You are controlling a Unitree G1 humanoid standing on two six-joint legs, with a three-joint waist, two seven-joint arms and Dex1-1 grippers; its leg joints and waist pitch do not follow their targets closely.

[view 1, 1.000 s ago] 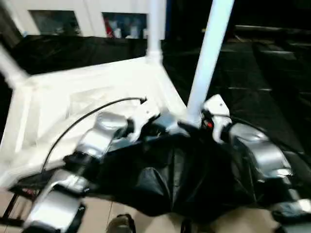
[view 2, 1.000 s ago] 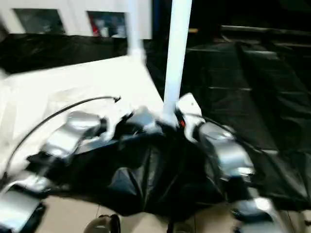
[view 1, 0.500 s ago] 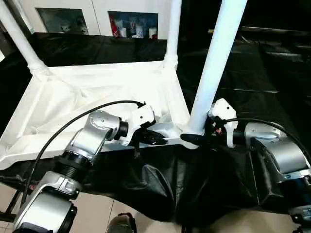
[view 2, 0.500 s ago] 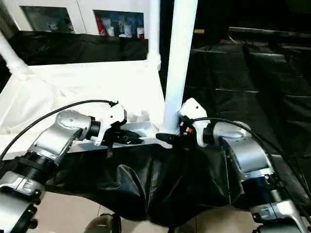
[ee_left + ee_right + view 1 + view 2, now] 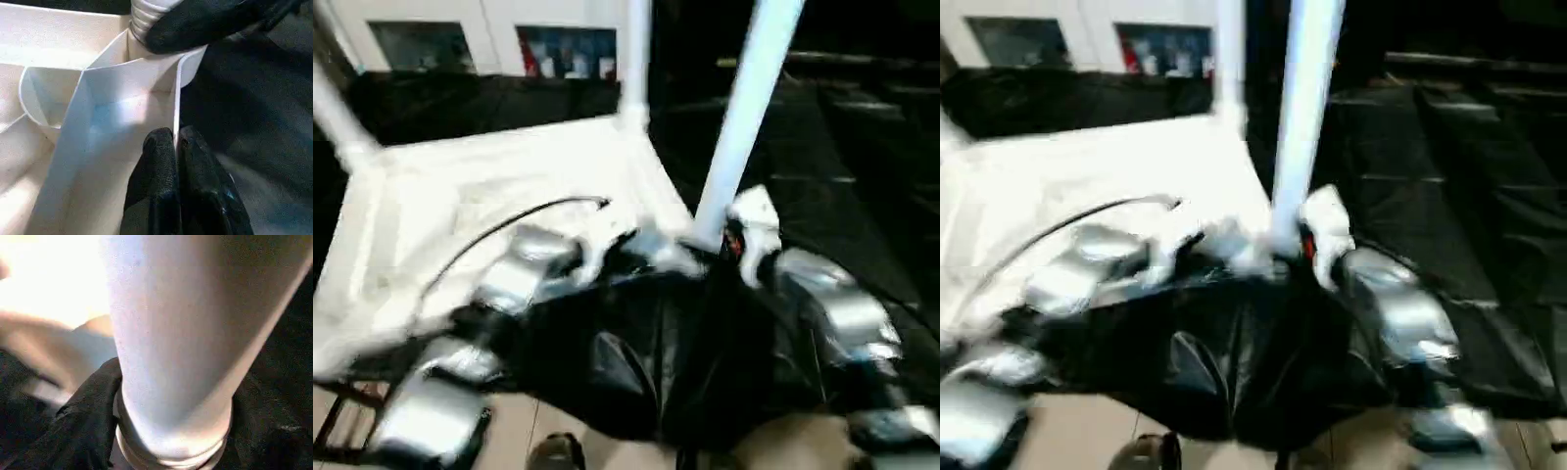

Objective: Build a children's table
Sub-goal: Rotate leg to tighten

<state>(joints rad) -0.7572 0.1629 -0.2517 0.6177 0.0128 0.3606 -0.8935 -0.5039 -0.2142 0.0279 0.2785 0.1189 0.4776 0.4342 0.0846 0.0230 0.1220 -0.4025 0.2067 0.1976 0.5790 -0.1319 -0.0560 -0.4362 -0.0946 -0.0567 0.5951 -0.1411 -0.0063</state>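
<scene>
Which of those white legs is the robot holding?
The nearest leg, at the tabletop's near right corner; the right gripper clasps its base. The far legs stand free.

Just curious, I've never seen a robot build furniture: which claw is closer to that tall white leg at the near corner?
Right. The right claw wraps the leg at its base; the left claw pinches the tabletop rim beside it.

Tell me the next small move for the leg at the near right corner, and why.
Probably keep turning the long white tapered tube leg down into its round corner socket. The right gripper is wrapped around the leg's base, and the leg's ribbed end shows above the socket, so it looks not fully seated. The left gripper pinches the white plastic tabletop's wall, steadying it.
</scene>
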